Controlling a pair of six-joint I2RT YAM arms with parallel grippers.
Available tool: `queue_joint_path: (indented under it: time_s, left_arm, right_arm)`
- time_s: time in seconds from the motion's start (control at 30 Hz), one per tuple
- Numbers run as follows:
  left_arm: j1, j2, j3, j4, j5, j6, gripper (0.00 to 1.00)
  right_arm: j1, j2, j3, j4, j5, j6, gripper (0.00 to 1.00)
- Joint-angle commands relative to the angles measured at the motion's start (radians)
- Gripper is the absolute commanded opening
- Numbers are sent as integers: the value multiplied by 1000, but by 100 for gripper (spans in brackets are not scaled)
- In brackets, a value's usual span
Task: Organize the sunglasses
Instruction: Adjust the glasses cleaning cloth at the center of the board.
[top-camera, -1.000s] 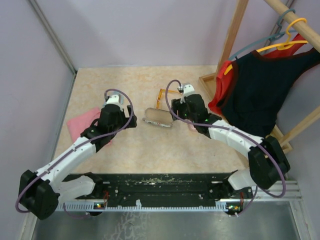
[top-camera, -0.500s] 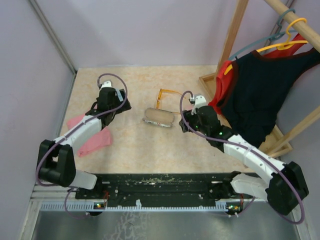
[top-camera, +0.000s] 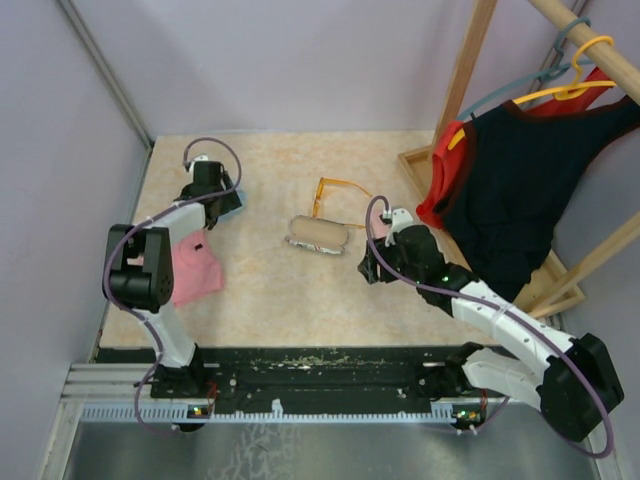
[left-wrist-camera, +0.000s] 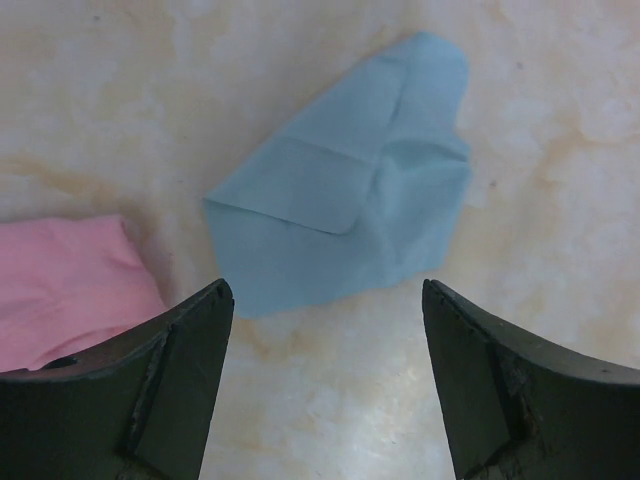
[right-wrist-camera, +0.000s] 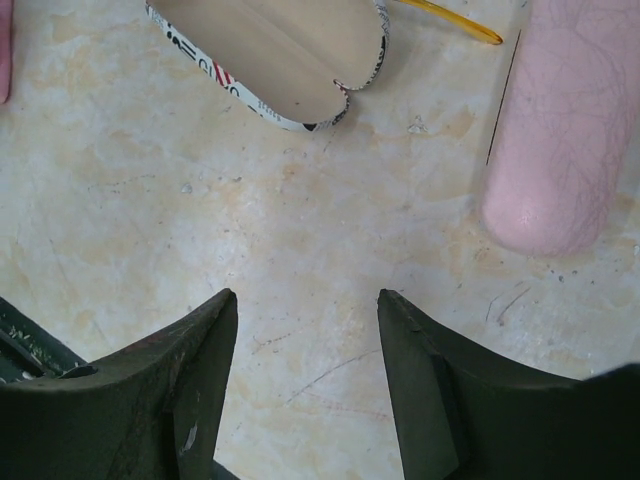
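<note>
The orange-framed sunglasses (top-camera: 336, 193) lie on the table behind the open black-and-white printed case (top-camera: 318, 235); one orange arm tip (right-wrist-camera: 450, 20) shows in the right wrist view. The black-framed sunglasses are out of view. My right gripper (top-camera: 371, 267) (right-wrist-camera: 308, 305) is open and empty, low over bare table, nearer than the printed case (right-wrist-camera: 280, 60) and left of the pink oblong case (right-wrist-camera: 565, 130). My left gripper (top-camera: 216, 206) (left-wrist-camera: 325, 335) is open and empty at the far left, just short of a blue cloth (left-wrist-camera: 350, 220).
A pink cloth (top-camera: 190, 272) (left-wrist-camera: 60, 285) lies at the left by the left arm. The blue cloth (top-camera: 233, 203) lies behind it. A wooden rack (top-camera: 470, 80) with hanging clothes (top-camera: 510, 180) stands at the right. A thin dark line (right-wrist-camera: 503, 95) runs beside the pink case.
My left arm has swung far left and back, over the pink cloth to the blue cloth. My right gripper has drawn back from beside the orange sunglasses toward the near side.
</note>
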Motion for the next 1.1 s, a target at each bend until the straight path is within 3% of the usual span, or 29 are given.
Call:
queue_joint_path:
  time_s: [0.0,0.43,0.6,0.77,1.07]
  left_arm:
    - [47,39,49,9,-30,53,81]
    - [129,165,109,84,130,162,82]
    - [146,212,138,79,185,175,78]
    - [153,244,140,81,223,181,63]
    - [150,188,127,106,322,197,20]
  right_arm:
    - [-7,-43,9,17,-25,-1,58]
    - [-7,-32,14,13,-63,-26,58]
    - [-7,-24,10,19,-74,-25,58]
    - [-7,-14,13,17,-74,-28,58]
    - [-7,0,14,17,-75,-16,58]
